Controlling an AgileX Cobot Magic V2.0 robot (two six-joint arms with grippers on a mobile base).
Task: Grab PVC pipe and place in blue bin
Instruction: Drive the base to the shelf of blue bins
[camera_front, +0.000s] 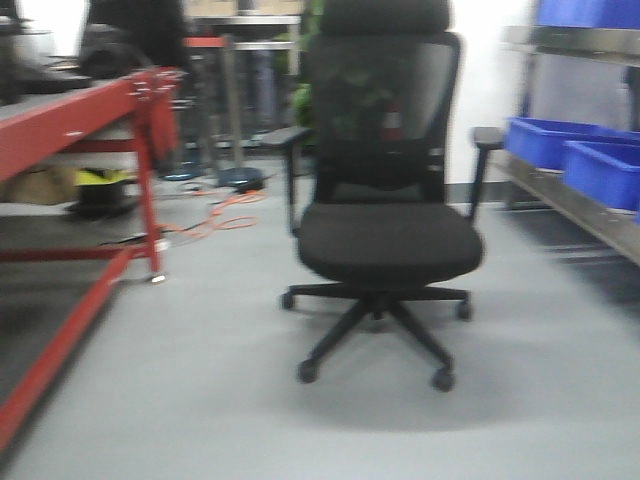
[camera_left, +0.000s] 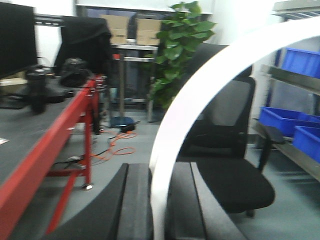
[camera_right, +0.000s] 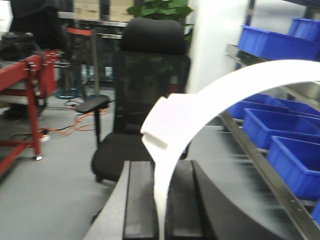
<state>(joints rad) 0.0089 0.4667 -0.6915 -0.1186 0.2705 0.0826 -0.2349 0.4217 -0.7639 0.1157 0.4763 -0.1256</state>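
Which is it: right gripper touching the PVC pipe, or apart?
Touching. Right wrist view shows the PVC pipe wedged between the right gripper's fingers, no gap on either side.

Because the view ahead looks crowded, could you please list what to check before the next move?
1. Left gripper shut on PVC pipe: ok.
2. Right gripper shut on white arc: ok.
3. Way ahead free: not ok, office chair stands in the middle.
4. Blue bins in sight, on the shelf at right: ok.
5. Room inside the bins: cannot tell.
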